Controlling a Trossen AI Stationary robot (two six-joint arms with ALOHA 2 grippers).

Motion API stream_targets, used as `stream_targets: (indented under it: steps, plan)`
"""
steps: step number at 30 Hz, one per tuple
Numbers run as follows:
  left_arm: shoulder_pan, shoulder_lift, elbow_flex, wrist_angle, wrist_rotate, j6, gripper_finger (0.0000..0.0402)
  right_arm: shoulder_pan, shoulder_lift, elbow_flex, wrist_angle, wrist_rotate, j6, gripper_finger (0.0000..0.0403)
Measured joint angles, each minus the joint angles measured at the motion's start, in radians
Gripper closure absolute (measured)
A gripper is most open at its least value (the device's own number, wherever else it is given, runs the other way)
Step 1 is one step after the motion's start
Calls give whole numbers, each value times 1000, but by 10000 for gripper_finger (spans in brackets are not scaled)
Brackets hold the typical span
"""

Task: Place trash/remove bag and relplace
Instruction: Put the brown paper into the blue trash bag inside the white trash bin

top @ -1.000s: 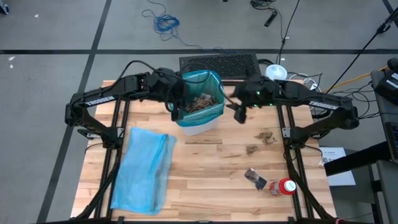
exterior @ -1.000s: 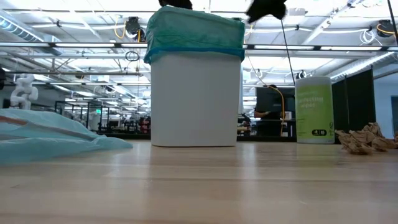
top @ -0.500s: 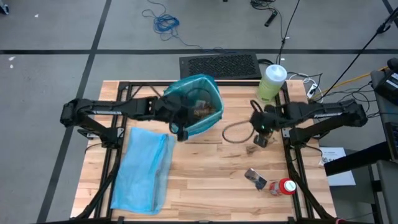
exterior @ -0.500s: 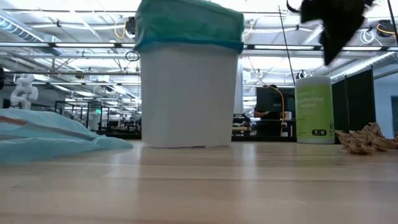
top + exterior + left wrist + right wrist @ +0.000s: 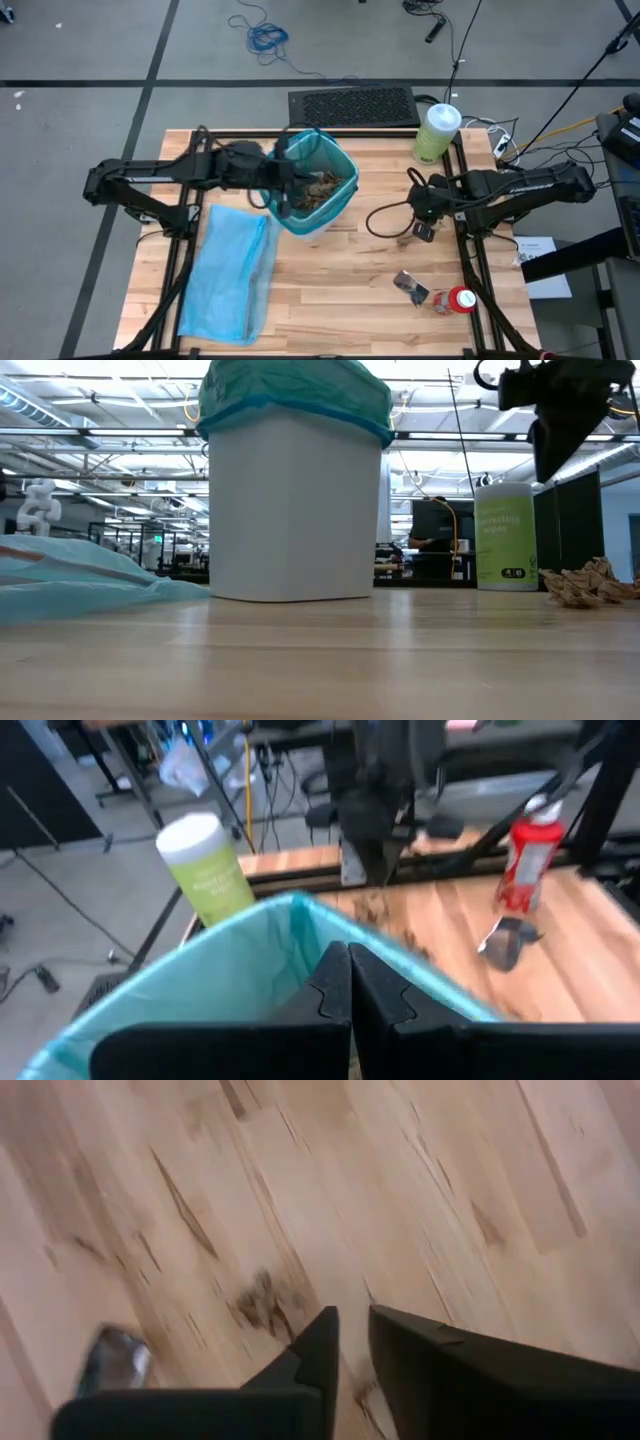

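Note:
A white bin [image 5: 295,510] lined with the teal bag [image 5: 338,165] stands at the table's middle far side, with brown paper trash [image 5: 320,185] inside. My left gripper [image 5: 280,195] is shut over the bin's open mouth. My right gripper [image 5: 422,232] hovers high over loose brown wads [image 5: 590,582], its fingers a narrow gap apart with nothing between them. One wad [image 5: 262,1302] lies just past its fingertips. A silvery wrapper [image 5: 408,285] and a red-and-white object [image 5: 458,298] lie near the right front. The pale blue replacement bag [image 5: 225,270] lies flat at the left front. My left gripper is shut over the bin's opening, coming nearly level from the table's left. The bin's base stays on the table.
A tall green white-lidded canister [image 5: 435,130] stands at the far right corner. A black cable loops over the table between the bin and my right gripper. Bare wood lies in the middle front.
My left gripper has drawn back toward the table's left and near edges, and the bin has slid that way with it and turned about. My right gripper has left the bin's right side, gone toward the right and near edges, sunk lower and tipped downward over the loose wads.

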Motion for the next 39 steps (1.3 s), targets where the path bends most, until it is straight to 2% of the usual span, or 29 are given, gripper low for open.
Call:
stream_targets:
  steps: [4,10,16,25,35,37,39]
  plan:
    - [-28,-75,1,-21,0,-3,401,0,0,-30,-67,0,23,296]
    - [-89,-152,2,-64,-70,-53,401,-1,0,-152,-81,-2,86,219]
    - [-113,-152,2,-114,-74,-52,401,-19,12,-237,-4,-2,106,178]
    - [-112,-114,1,-155,-78,-45,401,-170,108,-239,-2,-3,100,178]
    - [-112,-108,1,-158,-79,-26,401,-331,304,-239,70,-91,-72,181]
    - [-112,-108,1,-158,-79,-26,401,-340,341,-239,79,-104,-94,195]
    - [-112,-108,1,-157,-80,-26,401,-332,366,-239,84,-104,-111,230]
